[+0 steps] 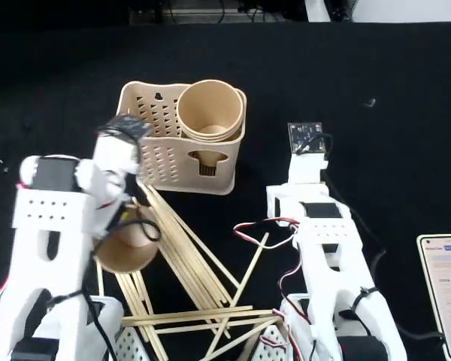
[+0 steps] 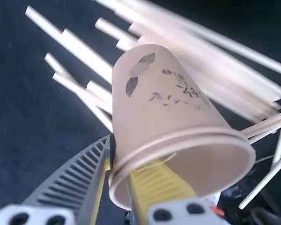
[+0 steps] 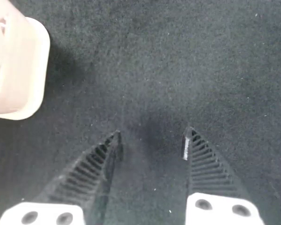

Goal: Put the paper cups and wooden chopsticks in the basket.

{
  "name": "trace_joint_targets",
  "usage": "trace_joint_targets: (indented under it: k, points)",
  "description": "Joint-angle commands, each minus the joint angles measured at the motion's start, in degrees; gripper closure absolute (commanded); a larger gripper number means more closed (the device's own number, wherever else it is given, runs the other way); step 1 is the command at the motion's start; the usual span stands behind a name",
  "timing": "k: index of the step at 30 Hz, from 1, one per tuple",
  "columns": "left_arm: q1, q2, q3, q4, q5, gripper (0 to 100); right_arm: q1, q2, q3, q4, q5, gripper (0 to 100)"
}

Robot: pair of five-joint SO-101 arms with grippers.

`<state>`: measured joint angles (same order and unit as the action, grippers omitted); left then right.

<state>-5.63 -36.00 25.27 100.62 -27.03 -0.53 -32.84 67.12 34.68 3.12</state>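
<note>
Though right fingers (image 3: 91,166) wide apart, left fingers (image 2: 77,180) tight on paper cup (image 2: 168,108).

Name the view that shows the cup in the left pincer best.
Left wrist view: the paper cup is close up, rim pinched by the left pincer. The high view shows it partly under the arm; the right wrist view faces the basket corner.

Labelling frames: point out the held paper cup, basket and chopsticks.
held paper cup (image 2: 168,108), left wrist view, its side wall.
basket (image 1: 161,158), high view, its perforated front wall.
chopsticks (image 1: 188,259), high view, middle of the bundle.
</note>
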Motion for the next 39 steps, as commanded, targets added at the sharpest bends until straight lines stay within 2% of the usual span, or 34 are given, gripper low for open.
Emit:
trace_joint_targets:
  k: [1, 6, 10, 13, 17, 21, 24, 28, 34, 39]
  points:
    - [-10.9, -0.8, -3.3, 0.3, -5.2, 97, 1.2, -2.7, -0.5, -0.4, 0.8, 79.0]
    - [-24.2, -0.8, -20.6, 0.2, -2.8, 97, 1.1, -2.7, -0.5, -0.4, 0.8, 79.0]
    - [-25.1, -0.8, -36.6, 0.1, 5.8, 97, 1.1, -2.7, -0.5, -0.4, 0.7, 79.0]
    - [-20.7, -0.3, -46.7, 0.1, 13.2, 97, 1.1, -2.7, -0.4, -0.4, 0.7, 79.0]
    - [-8.4, 0.0, -54.3, -0.6, 20.7, 97, 1.2, -2.6, -0.2, -0.4, 0.6, 79.0]
    - [5.1, 0.1, -54.5, -3.7, 22.7, 97, 1.3, -2.5, 0.0, -0.4, 0.6, 79.0]
    - [11.1, 3.6, -54.8, -3.6, 22.7, 97, 1.3, -2.4, 0.0, -0.5, 0.6, 79.0]
    - [14.8, 12.3, -58.6, 0.2, 22.7, 97, 1.3, -2.4, 0.0, -0.7, 0.6, 79.0]
    - [15.3, 19.4, -70.3, 0.3, 22.7, 97, 1.1, -2.3, 0.0, -0.8, 0.7, 79.0]
    - [17.5, 23.2, -68.8, 0.3, 22.6, 97, 1.1, -2.3, 0.0, -0.8, 0.7, 79.0]
